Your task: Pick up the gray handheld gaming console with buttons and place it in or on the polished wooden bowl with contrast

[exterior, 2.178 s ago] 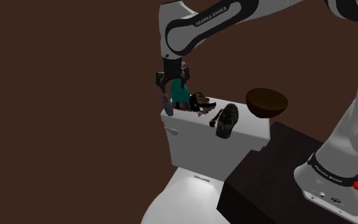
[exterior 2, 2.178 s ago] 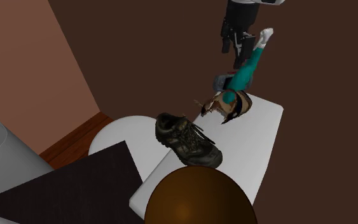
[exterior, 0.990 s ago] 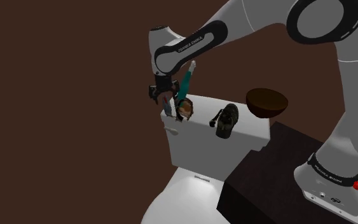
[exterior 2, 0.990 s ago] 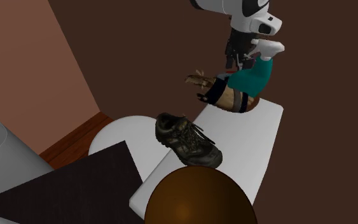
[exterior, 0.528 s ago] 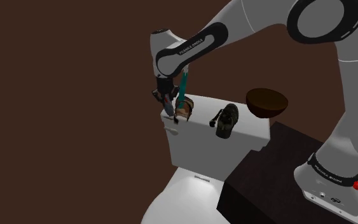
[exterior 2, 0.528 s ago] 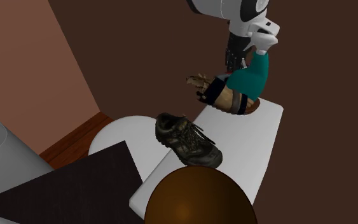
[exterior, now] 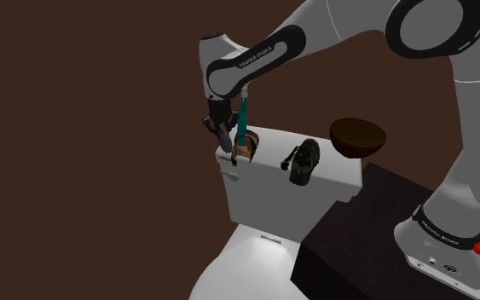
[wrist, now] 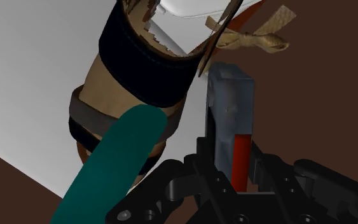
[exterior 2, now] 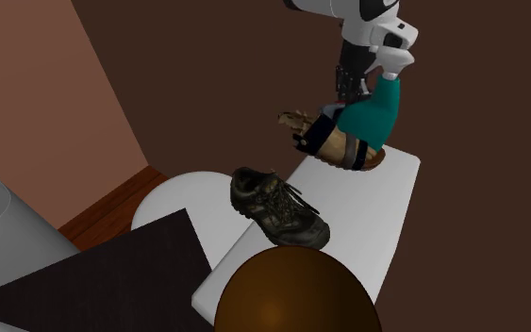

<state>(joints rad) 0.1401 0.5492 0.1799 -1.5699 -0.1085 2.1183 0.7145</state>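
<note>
The grey handheld console (wrist: 229, 108), a slim block with a red strip on one side, stands clasped between my black fingers in the wrist view. My gripper (wrist: 231, 167) is shut on it at the far end of the white toilet tank lid (exterior: 336, 177), where the hand (exterior: 223, 135) hangs low over the lid's corner. Right beside the console lie a tan sandal with black straps (wrist: 130, 70) and a teal piece (exterior 2: 374, 111) that leans against the hand (exterior 2: 347, 85). The dark brown wooden bowl (exterior: 357, 136) sits past the lid's other end, large in the second exterior view (exterior 2: 296, 294).
A dark worn shoe (exterior: 304, 160) (exterior 2: 280, 206) lies on the lid's middle, between the gripper and the bowl. Below the tank is the white toilet seat (exterior: 246, 264). The dark stand (exterior: 357, 243) fills the lower right. Brown walls close in behind.
The fingers have shut on the console. The teal piece has tipped up to nearly upright against the hand, and the sandal has swung round and moved toward the lid's far end.
</note>
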